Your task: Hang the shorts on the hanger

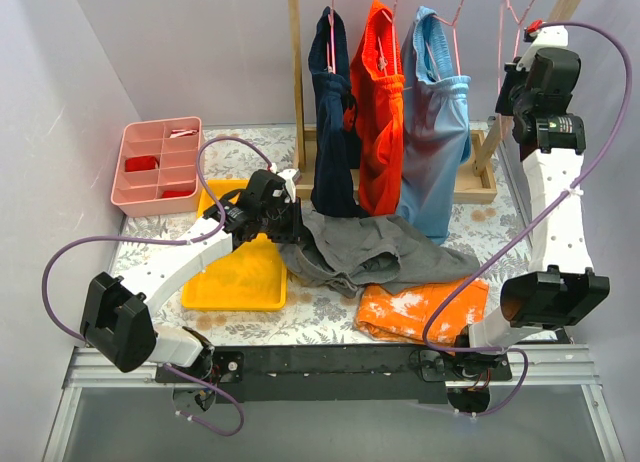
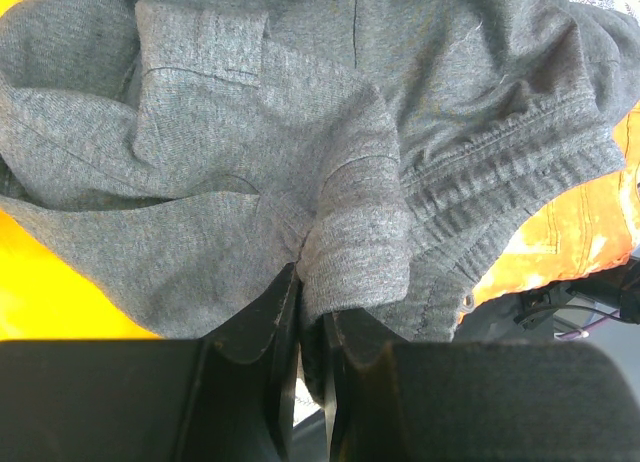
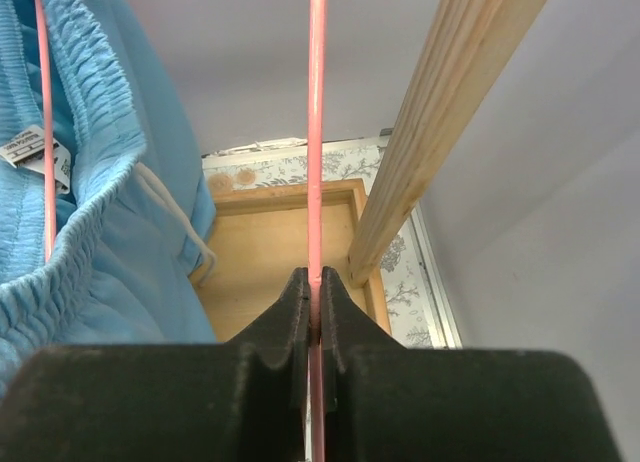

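The dark grey shorts (image 1: 375, 252) lie crumpled on the table, partly over the yellow tray. My left gripper (image 1: 290, 225) is shut on a fold of the shorts (image 2: 350, 252) near the elastic waistband; its fingers (image 2: 262, 322) pinch the cloth. The salmon-pink wire hanger (image 1: 512, 27) hangs at the right end of the wooden rack. My right gripper (image 1: 510, 92) is raised there and shut on the hanger's thin pink wire (image 3: 316, 132), which runs straight up between its fingertips (image 3: 296, 302).
The wooden rack (image 1: 300, 82) holds navy, orange and light blue garments (image 1: 435, 122) on other hangers. An orange white-blotched cloth (image 1: 420, 310) lies at the front. A yellow tray (image 1: 235, 277) and a pink compartment box (image 1: 160, 167) sit at the left. A rack post (image 3: 450, 122) is beside my right gripper.
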Motion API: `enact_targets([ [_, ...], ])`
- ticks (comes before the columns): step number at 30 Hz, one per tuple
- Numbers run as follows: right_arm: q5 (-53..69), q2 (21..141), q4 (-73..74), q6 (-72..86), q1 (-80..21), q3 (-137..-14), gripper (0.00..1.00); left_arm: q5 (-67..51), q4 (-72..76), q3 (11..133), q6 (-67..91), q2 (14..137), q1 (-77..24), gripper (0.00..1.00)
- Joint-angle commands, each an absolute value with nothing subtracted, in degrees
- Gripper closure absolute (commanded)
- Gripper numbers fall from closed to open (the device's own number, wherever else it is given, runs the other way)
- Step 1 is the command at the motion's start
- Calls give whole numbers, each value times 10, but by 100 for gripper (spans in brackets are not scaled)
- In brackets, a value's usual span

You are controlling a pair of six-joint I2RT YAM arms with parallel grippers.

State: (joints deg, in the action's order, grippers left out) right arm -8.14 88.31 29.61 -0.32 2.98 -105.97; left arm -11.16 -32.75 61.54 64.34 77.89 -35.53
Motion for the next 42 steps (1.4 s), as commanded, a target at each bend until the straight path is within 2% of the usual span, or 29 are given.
enact_targets([
  [1, -119, 894, 308, -24, 22, -1098, 99, -113, -326, 617, 637, 752, -355, 89],
  [8, -131, 882, 290, -36, 9, -1131, 99, -106, -326, 613, 638, 748, -355, 89],
  [29, -129, 788, 210, -23, 5, -1008, 99, -98, -319, 597, 638, 731, -355, 89],
  [35, -137, 759, 268, 0, 5, -1007, 99, -85, -322, 596, 640, 727, -355, 89],
  [42, -128, 671, 372, 61, 5, -978, 99, -73, -316, 589, 657, 728, -355, 89],
])
